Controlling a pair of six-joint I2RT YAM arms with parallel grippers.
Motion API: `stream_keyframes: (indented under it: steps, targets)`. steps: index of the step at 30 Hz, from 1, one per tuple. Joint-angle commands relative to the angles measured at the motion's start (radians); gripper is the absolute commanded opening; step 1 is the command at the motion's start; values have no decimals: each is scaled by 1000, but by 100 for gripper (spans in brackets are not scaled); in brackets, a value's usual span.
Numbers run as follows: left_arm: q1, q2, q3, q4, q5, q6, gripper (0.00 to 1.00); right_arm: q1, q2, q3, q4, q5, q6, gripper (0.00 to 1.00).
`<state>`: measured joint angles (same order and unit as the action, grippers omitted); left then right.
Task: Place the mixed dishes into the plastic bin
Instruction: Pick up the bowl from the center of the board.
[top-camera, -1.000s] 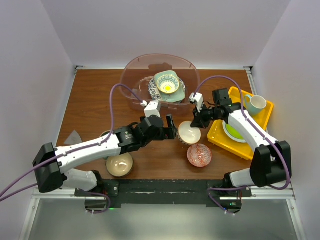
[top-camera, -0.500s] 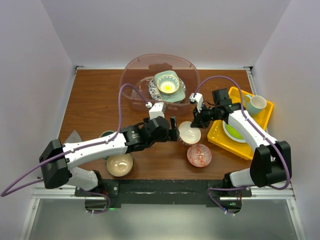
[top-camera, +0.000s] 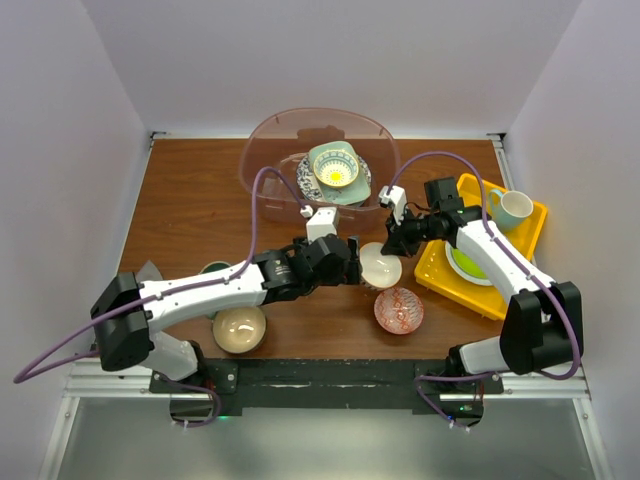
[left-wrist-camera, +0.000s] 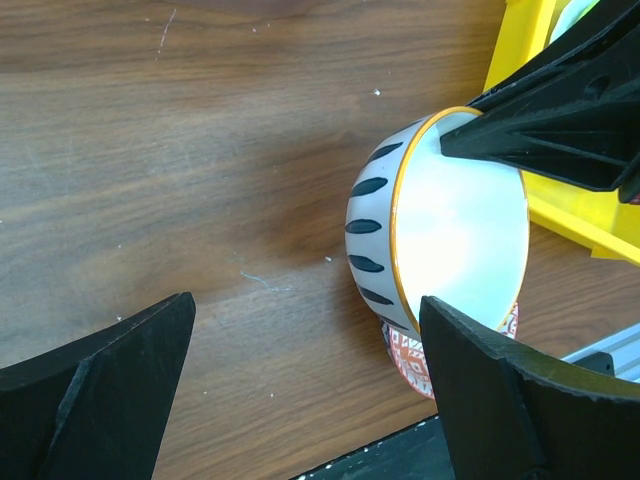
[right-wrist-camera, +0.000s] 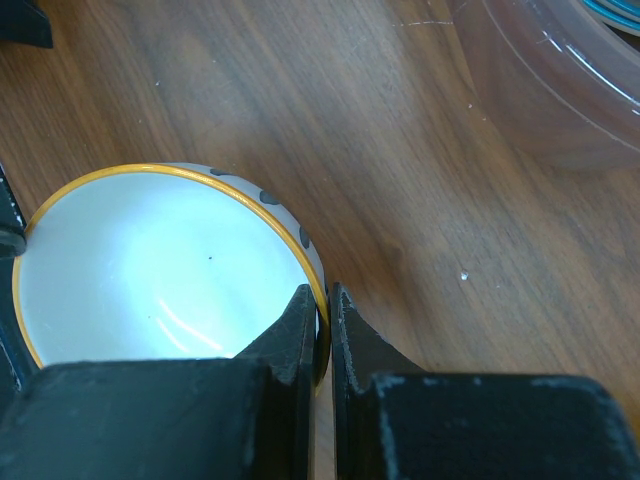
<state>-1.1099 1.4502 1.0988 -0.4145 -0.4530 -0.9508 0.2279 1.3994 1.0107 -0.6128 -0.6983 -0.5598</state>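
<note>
A white bowl (top-camera: 380, 266) with an orange rim and black marks hangs tilted over the table, its opening seen in the left wrist view (left-wrist-camera: 455, 225). My right gripper (top-camera: 393, 243) is shut on its rim (right-wrist-camera: 325, 310), one finger inside and one outside the bowl (right-wrist-camera: 150, 265). My left gripper (top-camera: 352, 261) is open just left of the bowl, its jaws wide over bare wood (left-wrist-camera: 305, 300). The plastic bin (top-camera: 262, 150) stands at the back, holding a blue-patterned plate (top-camera: 304, 180) and a mint square dish (top-camera: 335, 167). A red patterned bowl (top-camera: 398, 310) and a tan bowl (top-camera: 239, 329) sit near the front edge.
A yellow tray (top-camera: 438, 272) at the right holds a lime-green plate (top-camera: 466, 263) and a teal mug (top-camera: 513, 207). The tray's edge (left-wrist-camera: 575, 225) is close to the right of the held bowl. The bin wall (right-wrist-camera: 560, 90) lies beyond my right gripper. A dark green dish (top-camera: 211, 268) shows under the left arm.
My left arm has reached to the right, bringing its open gripper up beside the white bowl. The right arm and the bowl have stayed put.
</note>
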Motion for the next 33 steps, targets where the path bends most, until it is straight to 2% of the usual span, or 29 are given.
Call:
stream_keyframes:
  steps: [1, 14, 16, 17, 21, 24, 25, 27, 28, 30, 33]
  targets:
    - [-11, 21, 58, -6, -33, -6, 99, -1, -30, 9, 30, -32, 20, 0]
    - [-19, 102, 121, 5, -30, 6, 99, 1, -31, 9, 28, -36, 20, 0]
    - [-19, 119, 144, -4, -33, 6, 91, 1, -31, 9, 28, -36, 18, 0]
    - [-19, 140, 153, -16, -41, 6, 83, -1, -33, 9, 30, -35, 17, 0]
    - [-19, 197, 200, -111, -64, 4, 65, 1, -33, 9, 27, -41, 17, 0]
    - [-22, 223, 216, -133, -76, 21, 48, 1, -34, 11, 25, -43, 15, 0]
    - [-22, 226, 219, -133, -79, 24, 33, -1, -36, 11, 24, -49, 15, 0]
    - [-24, 233, 220, -136, -88, 29, 20, -1, -39, 12, 19, -52, 11, 0]
    - [-24, 234, 225, -139, -92, 32, 9, -1, -39, 12, 16, -59, 8, 0]
    - [-24, 230, 227, -144, -105, 35, 0, -1, -39, 17, 1, -72, -9, 0]
    - [-24, 211, 223, -147, -125, 41, 0, -1, -37, 26, -31, -101, -43, 0]
